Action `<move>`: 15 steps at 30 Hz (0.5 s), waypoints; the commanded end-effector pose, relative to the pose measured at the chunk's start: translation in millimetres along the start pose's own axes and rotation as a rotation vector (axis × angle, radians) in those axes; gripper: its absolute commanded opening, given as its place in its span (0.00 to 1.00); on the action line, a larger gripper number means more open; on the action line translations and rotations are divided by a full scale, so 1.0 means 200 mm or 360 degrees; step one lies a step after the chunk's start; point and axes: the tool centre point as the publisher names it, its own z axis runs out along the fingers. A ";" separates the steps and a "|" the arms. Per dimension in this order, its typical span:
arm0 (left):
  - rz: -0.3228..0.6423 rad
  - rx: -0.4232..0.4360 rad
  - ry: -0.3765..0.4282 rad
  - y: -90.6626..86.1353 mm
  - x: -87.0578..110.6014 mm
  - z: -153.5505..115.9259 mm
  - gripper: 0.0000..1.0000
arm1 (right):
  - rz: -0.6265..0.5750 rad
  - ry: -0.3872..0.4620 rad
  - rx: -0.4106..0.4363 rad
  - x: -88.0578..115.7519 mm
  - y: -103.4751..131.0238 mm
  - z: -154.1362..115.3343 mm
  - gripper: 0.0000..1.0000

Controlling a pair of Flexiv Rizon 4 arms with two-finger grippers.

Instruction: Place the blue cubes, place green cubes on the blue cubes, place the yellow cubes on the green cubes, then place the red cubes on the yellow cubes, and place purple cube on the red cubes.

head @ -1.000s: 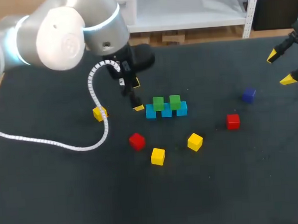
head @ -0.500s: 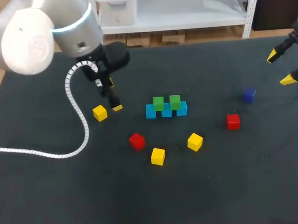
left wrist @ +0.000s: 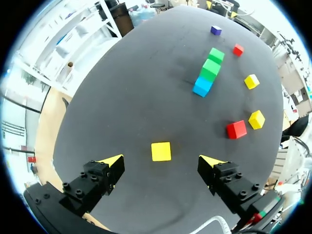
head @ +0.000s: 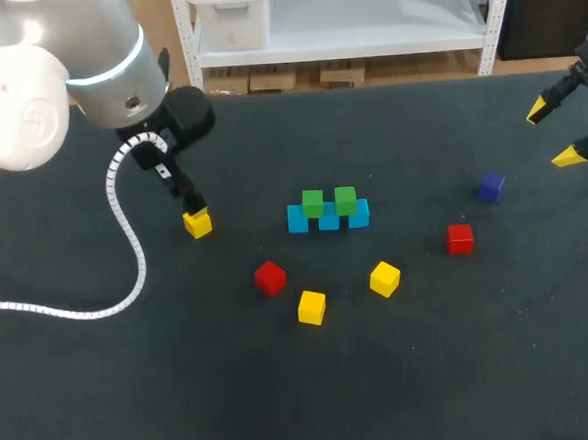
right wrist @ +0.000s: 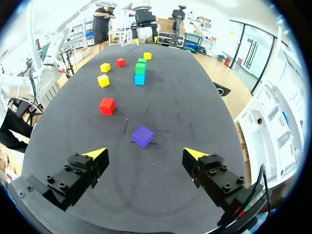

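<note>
Cube pair (head: 313, 202) atop cube row (head: 328, 221); lone cube (head: 198, 224) left, loose cubes (head: 311, 307) before and right.

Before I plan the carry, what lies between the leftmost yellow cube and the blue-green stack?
Nothing: bare table between yellow cube and stack, per head view.

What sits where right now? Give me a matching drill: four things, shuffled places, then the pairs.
Things
1. green cubes
2. blue cubes
3. purple cube
4. yellow cube nearest the left arm

Places
a. just ahead of the right arm's open jaws
b. row of three, bottom layer
c. just ahead of the left arm's open jaws, untouched
d. stacked on another colour

Pairs: 1-d, 2-b, 3-a, 4-c
</note>
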 end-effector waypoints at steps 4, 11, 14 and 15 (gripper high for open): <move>-0.0053 0.0031 -0.0014 0.01 0.01 0.07 1.00 | -0.0002 -0.0003 0.0000 0.00 0.00 0.00 1.00; 0.0046 0.0073 -0.0047 -0.01 0.03 0.09 1.00 | -0.0002 -0.0003 0.0000 0.00 0.00 0.00 1.00; 0.0177 0.0111 -0.0072 -0.02 0.06 0.08 1.00 | -0.0002 -0.0003 0.0000 0.00 0.00 0.00 1.00; 0.0207 0.0115 -0.0079 -0.02 0.08 0.07 1.00 | -0.0002 -0.0003 0.0000 0.00 0.00 0.00 1.00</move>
